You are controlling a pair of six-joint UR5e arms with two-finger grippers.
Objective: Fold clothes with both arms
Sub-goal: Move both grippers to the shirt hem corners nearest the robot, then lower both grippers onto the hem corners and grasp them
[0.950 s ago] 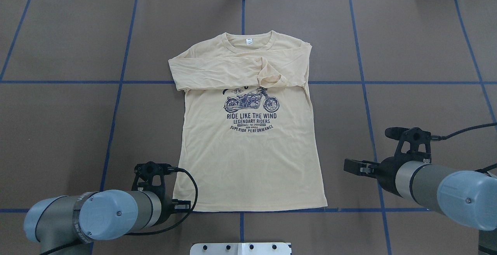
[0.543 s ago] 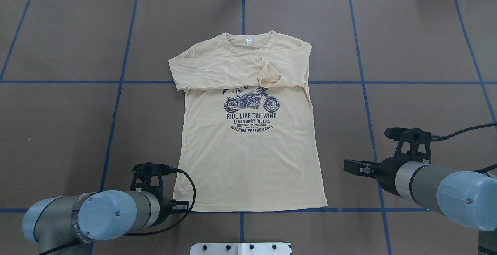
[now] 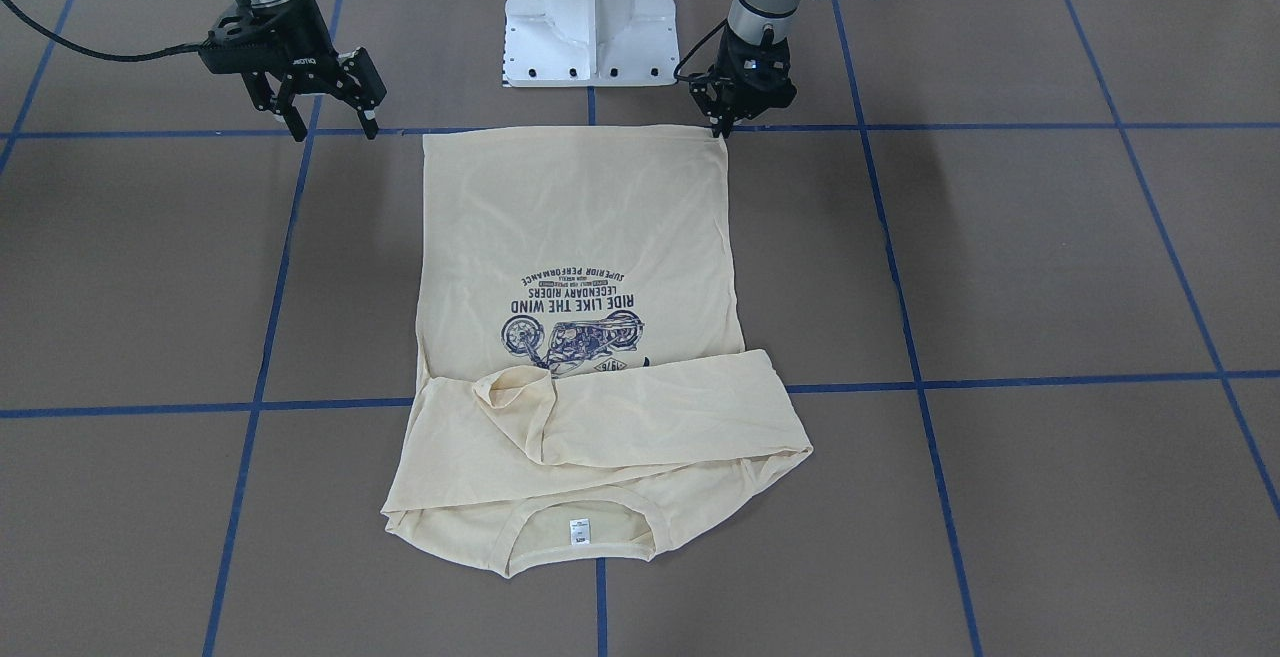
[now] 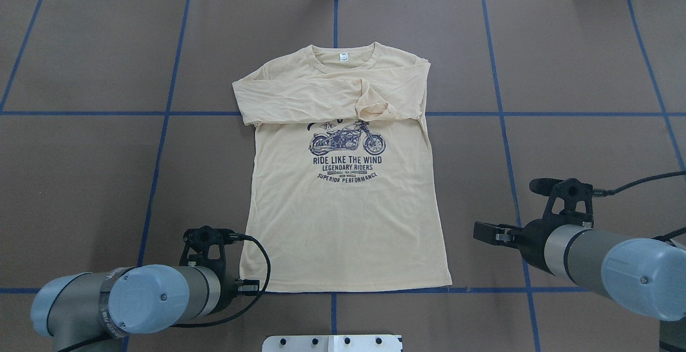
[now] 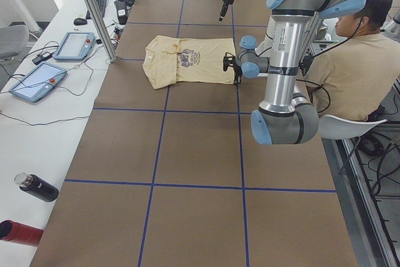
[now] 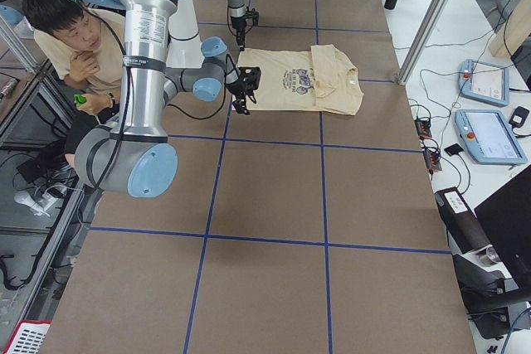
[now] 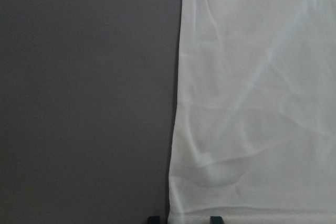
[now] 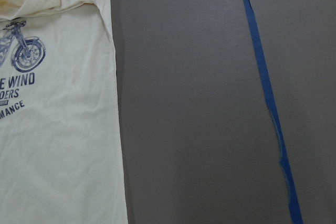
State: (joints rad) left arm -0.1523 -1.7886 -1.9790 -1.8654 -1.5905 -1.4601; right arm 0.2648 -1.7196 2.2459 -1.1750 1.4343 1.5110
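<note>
1. Your T-shirt (image 4: 343, 207) is pale cream-yellow, with a navy motorcycle print (image 4: 347, 151) (lettering navy too) and a white neck label (image 4: 342, 58).
2. The worktop (image 4: 80, 180) is brown, gridded edge to edge with blue tape lines (image 4: 107, 113).
3. Your left arm (image 4: 75, 298) and right arm (image 4: 584, 253) are grey with light-blue joint caps.

Looks straight down on a pale cream thin cloth shirt (image 7: 257, 98), lightly wrinkled, filling the side toward 3 o'clock. Toward 9 o'clock, shows only a dark grey-brown flat table surface (image 7: 84, 98). Meets it along a side edge running from 12 to 6 o'clock. At 6 o'clock, catches the hem and two dark fingertips (image 7: 213, 219) of the left gripper (image 7: 184, 220), held apart, one on each side of the shirt corner.
</note>
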